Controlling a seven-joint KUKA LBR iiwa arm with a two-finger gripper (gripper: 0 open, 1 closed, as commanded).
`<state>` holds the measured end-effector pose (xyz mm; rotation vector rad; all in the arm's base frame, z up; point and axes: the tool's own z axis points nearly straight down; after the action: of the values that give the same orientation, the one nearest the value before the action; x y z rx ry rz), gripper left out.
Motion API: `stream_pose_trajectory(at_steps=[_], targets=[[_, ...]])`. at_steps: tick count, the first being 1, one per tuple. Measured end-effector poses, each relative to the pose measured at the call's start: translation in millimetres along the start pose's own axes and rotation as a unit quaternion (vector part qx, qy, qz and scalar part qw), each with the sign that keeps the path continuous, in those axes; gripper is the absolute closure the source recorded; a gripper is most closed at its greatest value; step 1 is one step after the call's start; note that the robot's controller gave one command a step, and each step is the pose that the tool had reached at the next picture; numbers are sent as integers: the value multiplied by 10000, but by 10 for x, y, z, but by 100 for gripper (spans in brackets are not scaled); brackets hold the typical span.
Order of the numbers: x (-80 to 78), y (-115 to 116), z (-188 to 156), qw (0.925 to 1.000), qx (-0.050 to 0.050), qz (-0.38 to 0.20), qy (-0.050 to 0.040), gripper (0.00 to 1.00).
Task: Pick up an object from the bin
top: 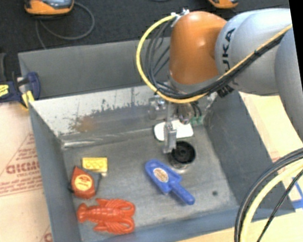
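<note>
Camera view | gripper point(173, 142) over black round cap point(182, 153), right of centre; grip state unreadable | step judged: approach; next: lower, close squarely

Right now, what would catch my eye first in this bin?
The arm's big orange cover at upper right, with the gripper hanging below it over the middle of the bin. Then a red lobster in the lower left corner and a blue tool close by the gripper.

Robot lab: KUKA arm point(253, 44) over grey bin point(86, 71).
</note>
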<state>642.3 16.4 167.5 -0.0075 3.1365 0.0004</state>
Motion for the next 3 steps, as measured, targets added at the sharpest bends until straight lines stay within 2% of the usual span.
stream_pose_trajectory(at_steps=[1,2,3], targets=[[0,0,0,10000,0,0,0,0],[206,-392,91,9998,-7,215,-4,0],[301,-688,317,9988,16,490,5,0]])
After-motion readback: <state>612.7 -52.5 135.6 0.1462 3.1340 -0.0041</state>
